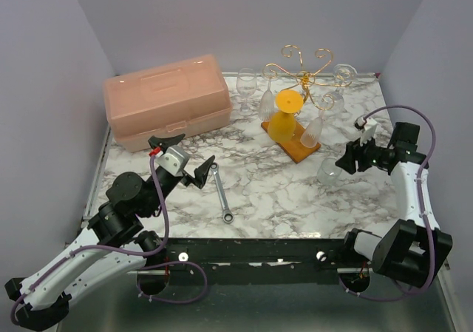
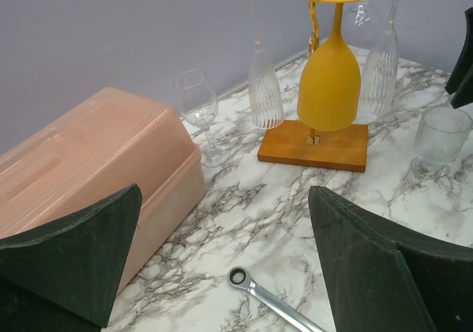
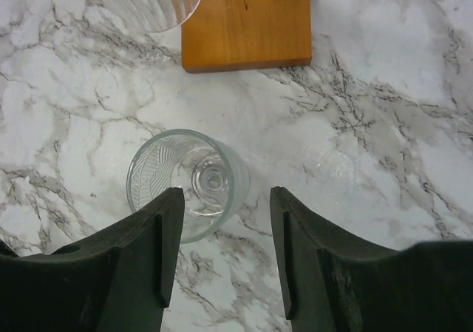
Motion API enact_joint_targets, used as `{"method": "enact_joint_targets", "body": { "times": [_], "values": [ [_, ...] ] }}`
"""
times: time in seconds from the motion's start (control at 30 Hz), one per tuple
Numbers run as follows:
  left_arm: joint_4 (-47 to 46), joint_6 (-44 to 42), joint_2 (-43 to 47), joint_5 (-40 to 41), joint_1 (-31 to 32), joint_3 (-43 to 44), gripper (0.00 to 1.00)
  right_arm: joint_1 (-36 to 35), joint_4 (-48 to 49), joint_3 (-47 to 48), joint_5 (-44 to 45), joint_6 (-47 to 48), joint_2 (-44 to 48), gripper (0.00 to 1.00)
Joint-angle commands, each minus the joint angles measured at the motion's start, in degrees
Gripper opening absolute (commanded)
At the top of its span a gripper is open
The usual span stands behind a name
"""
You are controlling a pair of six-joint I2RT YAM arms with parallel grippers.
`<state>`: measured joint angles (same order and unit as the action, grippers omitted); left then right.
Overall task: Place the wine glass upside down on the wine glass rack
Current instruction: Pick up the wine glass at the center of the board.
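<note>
While the wine glass (image 3: 188,183) stands upright on the marble tabletop (image 1: 273,199) near the wine glass rack's (image 1: 299,73) wooden base, the right gripper (image 3: 224,199) hangs just above it, jaws partly apart, holding nothing. Well apart, the left gripper (image 2: 222,221) has its jaws spread wide near a wrench (image 1: 222,192) and a pink box (image 1: 167,100).

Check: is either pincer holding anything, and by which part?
Nothing held. Right pincer hangs open above the upright glass, not gripping it; left pincer open, empty.

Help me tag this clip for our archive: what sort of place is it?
Likely a robot test cell, not a home: plain lilac walls box in a marble-patterned table, and the props are mismatched, a pink toolbox, a wrench and a gold wine glass rack.
</note>
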<state>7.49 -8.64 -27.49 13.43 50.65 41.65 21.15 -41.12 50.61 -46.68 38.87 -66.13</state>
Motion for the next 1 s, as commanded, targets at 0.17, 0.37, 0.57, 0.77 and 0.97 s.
{"method": "enact_joint_targets", "body": {
  "times": [0.17, 0.37, 0.57, 0.77, 0.97],
  "values": [
    [0.44, 0.56, -0.75, -1.24, -0.47, -0.25, 0.99, -8.12, 7.61, -4.19, 13.23, -2.24, -1.01, 0.43],
    [0.43, 0.47, -0.42, -1.16, -0.52, -0.25, 0.99, -9.61, 8.70, -3.96, 16.34, -3.30, -0.82, 0.27],
    [0.56, 0.56, -0.67, -1.64, -0.55, -0.21, 0.98, -10.37, 7.72, -3.74, 16.79, -2.67, -1.71, 0.24],
    [0.64, 0.73, -0.87, -1.84, -0.64, -0.15, 0.98, -11.34, 6.45, -2.81, 17.62, -2.25, -2.92, 0.18],
    [0.53, 1.02, -0.99, -2.00, -0.73, -0.25, 0.98, -11.73, 1.18, -0.52, 16.06, -1.36, -5.09, 0.07]
  ]
}}
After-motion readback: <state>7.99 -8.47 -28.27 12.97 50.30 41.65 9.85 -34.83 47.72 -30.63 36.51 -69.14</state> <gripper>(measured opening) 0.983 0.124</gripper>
